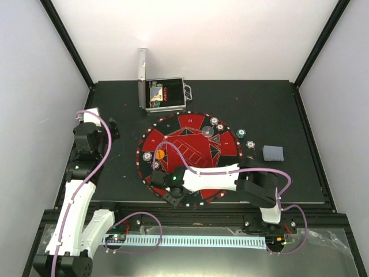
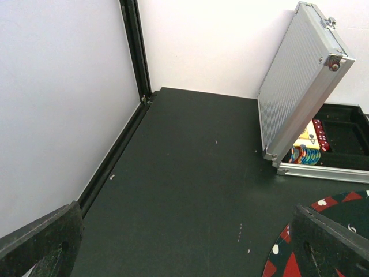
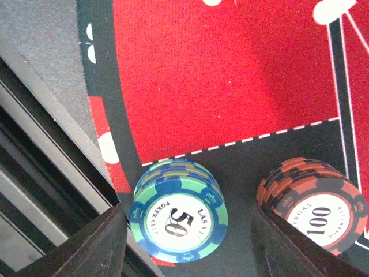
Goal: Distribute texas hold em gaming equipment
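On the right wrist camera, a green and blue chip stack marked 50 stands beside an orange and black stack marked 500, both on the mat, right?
Not quite: the right wrist view shows the orange and black stack marked 100, not 500. The green and blue stack marked 50 does stand beside it on the mat.

The overhead view is softly and evenly lit from above. The white walls (image 1: 230,34) glare almost blank, with a hot patch behind the case lid (image 1: 142,75). The black table (image 1: 277,109) stays dim and shows only faint shadows. In the left wrist view, the left gripper's fingers (image 2: 40,242) are blurred. The right wrist view is sharp on the teal chip stack (image 3: 179,216), whose print reads clearly. The right gripper's fingers (image 3: 98,248) look dark and soft-edged.
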### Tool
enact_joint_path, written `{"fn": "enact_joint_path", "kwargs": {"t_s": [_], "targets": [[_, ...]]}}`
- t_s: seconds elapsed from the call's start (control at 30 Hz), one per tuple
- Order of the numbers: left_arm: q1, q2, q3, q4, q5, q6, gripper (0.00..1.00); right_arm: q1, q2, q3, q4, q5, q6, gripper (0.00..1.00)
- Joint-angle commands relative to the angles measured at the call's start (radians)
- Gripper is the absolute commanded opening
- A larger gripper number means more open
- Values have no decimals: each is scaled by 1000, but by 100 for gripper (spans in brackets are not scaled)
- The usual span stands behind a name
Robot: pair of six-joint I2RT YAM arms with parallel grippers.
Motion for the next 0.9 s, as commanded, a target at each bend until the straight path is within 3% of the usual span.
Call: {"fn": "enact_joint_path", "kwargs": {"t_s": [0.0,0.23,0.43,0.53,0.67,0.87], "targets": [[-5,-12,18,6,6,-3,99,-4,-52,-18,5,-20,-16,61],[-5,-10,17,6,4,-4,99,-5,-151,-15,-38,-71,-47,68],[-6,-12,15,6,-6,-4,99,-50,-304,21,-106,-39,-74,81],[-6,-13,15,6,-10,-3,99,-193,-370,-3,-118,-13,-62,84],[-6,-16,14,7,-13,-3,99,-512,-434,-79,-84,74,-69,88],[-6,-14,15,7,-9,-4,99,-965,-378,-137,43,61,-95,89]]}}
